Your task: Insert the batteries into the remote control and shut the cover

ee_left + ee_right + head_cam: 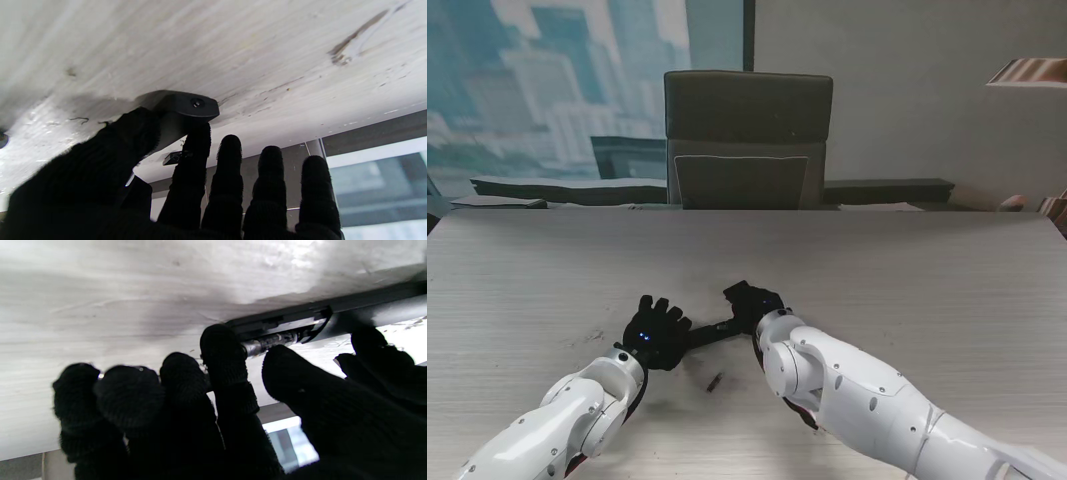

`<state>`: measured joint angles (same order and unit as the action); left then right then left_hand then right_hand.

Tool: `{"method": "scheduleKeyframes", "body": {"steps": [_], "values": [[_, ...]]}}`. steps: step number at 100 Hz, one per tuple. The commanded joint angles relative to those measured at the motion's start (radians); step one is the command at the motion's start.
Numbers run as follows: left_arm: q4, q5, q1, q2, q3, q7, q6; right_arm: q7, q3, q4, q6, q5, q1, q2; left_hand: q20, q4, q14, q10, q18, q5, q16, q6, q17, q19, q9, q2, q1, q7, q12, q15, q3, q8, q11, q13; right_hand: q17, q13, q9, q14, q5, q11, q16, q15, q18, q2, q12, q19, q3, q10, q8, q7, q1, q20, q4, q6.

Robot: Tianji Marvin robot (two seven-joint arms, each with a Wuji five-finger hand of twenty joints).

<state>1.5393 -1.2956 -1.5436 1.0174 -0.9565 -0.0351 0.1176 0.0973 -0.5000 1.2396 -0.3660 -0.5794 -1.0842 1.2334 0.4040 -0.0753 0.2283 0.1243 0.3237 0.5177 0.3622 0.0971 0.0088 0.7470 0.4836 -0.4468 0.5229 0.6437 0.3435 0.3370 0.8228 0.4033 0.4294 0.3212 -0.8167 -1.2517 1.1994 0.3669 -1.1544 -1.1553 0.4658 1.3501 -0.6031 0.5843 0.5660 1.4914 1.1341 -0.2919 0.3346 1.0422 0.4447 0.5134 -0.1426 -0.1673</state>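
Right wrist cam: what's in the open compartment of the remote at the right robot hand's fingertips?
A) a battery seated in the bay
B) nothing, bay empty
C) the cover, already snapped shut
A: the right wrist view shows a shiny cylindrical battery lying in the open bay of the remote, with the right robot hand touching it with index finger and thumb.

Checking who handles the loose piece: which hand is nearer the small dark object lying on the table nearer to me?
Left. The left hand sits just beside the small dark object; the right hand is farther off.
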Motion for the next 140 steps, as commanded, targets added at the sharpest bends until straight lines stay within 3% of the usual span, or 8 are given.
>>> {"method": "scheduleKeyframes", "body": {"steps": [1, 59, 67, 77, 91, 109, 116, 140], "values": [[0.000, -0.001, -0.009, -0.001, 0.003, 0.022, 0.001, -0.016, 0.004, -0.003, 0.006, 0.005, -0.002, 0.007, -0.024, 0.032, 0.014, 0.001, 0.009, 0.043, -0.001, -0.057, -0.008, -0.001, 0.010, 0.018, -0.006, 0.008, -0.003, -0.005, 0.025, 0.004, 0.009, -0.003, -0.015, -0.035, 0.035, 0.013, -0.012, 0.001, 0.000, 0.025, -0.055, 0.022, 0.018, 0.054, 0.032, -0.073, -0.016, 0.030, 0.018, -0.007, -0.027, -0.003], [0.001, -0.003, -0.009, -0.002, 0.001, 0.031, 0.000, -0.026, 0.035, -0.046, -0.012, 0.027, 0.028, 0.024, -0.023, 0.033, 0.014, -0.002, 0.008, 0.050, -0.002, -0.068, -0.006, 0.000, 0.011, 0.024, 0.008, 0.021, -0.002, -0.005, 0.022, 0.011, 0.010, -0.002, -0.023, -0.036, 0.040, 0.001, -0.017, -0.002, 0.007, 0.031, -0.043, 0.009, 0.021, 0.057, 0.029, -0.065, -0.030, 0.047, -0.002, -0.014, -0.036, 0.011], [0.001, -0.003, -0.009, -0.001, 0.001, 0.032, 0.001, -0.021, 0.031, -0.048, -0.010, 0.028, 0.026, 0.025, -0.023, 0.034, 0.014, 0.000, 0.008, 0.052, -0.002, -0.064, -0.006, 0.000, 0.011, 0.024, 0.012, 0.022, -0.002, -0.004, 0.024, 0.011, 0.011, -0.002, -0.020, -0.036, 0.040, 0.001, -0.043, -0.001, 0.005, 0.024, -0.041, -0.042, 0.022, 0.058, -0.008, -0.065, 0.141, -0.035, -0.068, -0.023, 0.040, 0.009], [0.001, -0.005, -0.009, -0.002, 0.001, 0.032, 0.002, -0.015, 0.028, -0.049, -0.010, 0.030, 0.024, 0.026, -0.023, 0.023, 0.014, -0.001, 0.008, 0.060, -0.002, -0.076, -0.005, 0.001, 0.014, 0.008, 0.030, 0.030, -0.002, -0.003, 0.022, 0.013, 0.012, 0.000, -0.018, -0.037, 0.039, 0.001, -0.044, -0.001, 0.003, 0.023, -0.040, -0.071, 0.022, 0.058, -0.023, -0.065, 0.157, -0.041, -0.089, -0.024, 0.039, 0.011], [-0.002, -0.003, -0.006, -0.002, 0.004, 0.031, 0.001, -0.011, 0.027, -0.051, -0.011, 0.032, 0.024, 0.028, -0.022, -0.010, 0.012, -0.002, 0.008, 0.070, -0.002, -0.097, -0.004, 0.002, 0.016, -0.021, 0.067, 0.063, -0.001, -0.001, 0.013, 0.013, 0.014, 0.003, -0.018, -0.037, 0.041, 0.002, -0.047, -0.002, 0.004, 0.025, -0.040, -0.093, 0.023, 0.058, -0.025, -0.067, 0.161, -0.040, -0.083, -0.024, 0.040, 0.012], [-0.007, -0.003, 0.001, -0.003, 0.009, 0.034, -0.002, -0.011, 0.029, -0.051, -0.012, 0.029, 0.025, 0.028, -0.021, -0.020, 0.012, -0.005, 0.009, 0.078, -0.002, -0.104, -0.002, 0.004, 0.022, -0.042, 0.091, 0.088, 0.001, 0.001, 0.014, 0.010, 0.017, 0.006, -0.022, -0.037, 0.051, -0.005, -0.051, 0.000, 0.006, 0.031, -0.034, -0.064, 0.020, 0.059, -0.007, -0.061, 0.162, -0.039, -0.052, -0.024, 0.046, 0.017], [-0.009, -0.002, 0.004, -0.003, 0.012, 0.033, -0.003, -0.009, 0.028, -0.050, -0.011, 0.025, 0.025, 0.027, -0.021, -0.023, 0.012, -0.006, 0.010, 0.080, -0.002, -0.109, -0.001, 0.005, 0.025, -0.050, 0.097, 0.099, 0.002, 0.002, 0.015, 0.010, 0.018, 0.008, -0.025, -0.038, 0.054, -0.006, -0.045, 0.001, 0.010, 0.030, -0.030, -0.041, 0.016, 0.061, 0.002, -0.058, 0.088, -0.012, -0.039, -0.030, 0.024, 0.021], [-0.018, 0.002, 0.016, -0.004, 0.026, 0.037, -0.005, -0.009, 0.029, -0.049, -0.009, 0.021, 0.024, 0.026, -0.021, -0.032, 0.011, -0.008, 0.010, 0.085, -0.002, -0.116, -0.001, 0.005, 0.030, -0.064, 0.115, 0.129, 0.003, 0.005, 0.011, 0.008, 0.021, 0.010, -0.026, -0.038, 0.057, -0.009, -0.036, 0.002, 0.012, 0.030, -0.033, -0.007, 0.015, 0.059, 0.020, -0.056, 0.029, 0.018, -0.009, -0.033, -0.008, 0.025]]}}
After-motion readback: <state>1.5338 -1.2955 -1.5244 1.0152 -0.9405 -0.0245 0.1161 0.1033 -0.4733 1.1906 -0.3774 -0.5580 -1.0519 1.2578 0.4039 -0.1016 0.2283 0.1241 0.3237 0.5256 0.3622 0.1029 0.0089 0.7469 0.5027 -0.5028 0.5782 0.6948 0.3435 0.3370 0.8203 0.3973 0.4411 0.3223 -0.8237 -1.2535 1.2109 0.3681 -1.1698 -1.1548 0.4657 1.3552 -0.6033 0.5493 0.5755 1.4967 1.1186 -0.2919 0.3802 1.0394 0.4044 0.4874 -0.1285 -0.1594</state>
